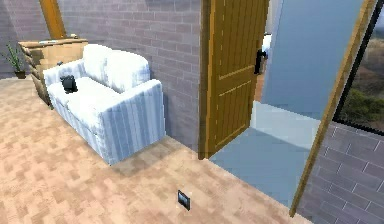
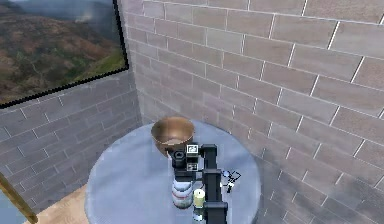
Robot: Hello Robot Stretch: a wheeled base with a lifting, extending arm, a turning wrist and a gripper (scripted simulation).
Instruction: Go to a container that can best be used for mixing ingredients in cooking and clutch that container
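Brown bowl [image 2: 170, 133] centre frame, arm side view, on round grey table [image 2: 115, 178]. Gripper [image 2: 182, 172] just below it; can't tell finger state or whether it holds anything. Step: reach-to-grasp, probably. Next: line fingers up on bowl rim.

No readable writing
White squares [image 2: 190, 152] just beside the pincer [image 2: 182, 168] bear only black marks, no letters or numbers.

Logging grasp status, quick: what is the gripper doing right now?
Gripper: cannot be told whether it holds anything; the brown bowl stands on the round table just beyond it.
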